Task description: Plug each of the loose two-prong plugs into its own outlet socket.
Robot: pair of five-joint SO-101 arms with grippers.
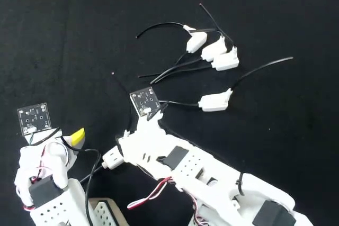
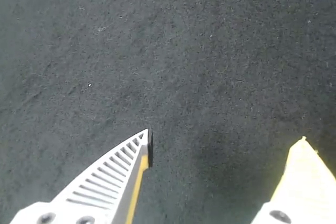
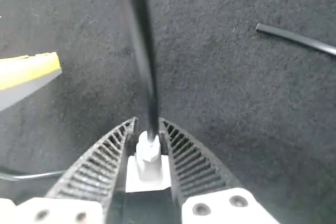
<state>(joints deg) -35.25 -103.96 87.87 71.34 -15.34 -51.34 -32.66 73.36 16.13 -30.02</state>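
Right now the right gripper (image 3: 148, 123) has its fingers closed on a white plug (image 3: 148, 163), its black cord (image 3: 137, 51) running out ahead, just beside the right wrist's camera board (image 1: 144, 100). The left gripper (image 2: 226, 137) hangs with fingers spread wide above the bare black table (image 2: 157, 51), near the left wrist's camera board (image 1: 34, 118). A plug already in a socket lies to the right of the right wrist's camera board.

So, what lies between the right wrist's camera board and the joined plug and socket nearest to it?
In the high view, a thin black cable lies between the camera board and that joined plug and socket; nothing else lies there.
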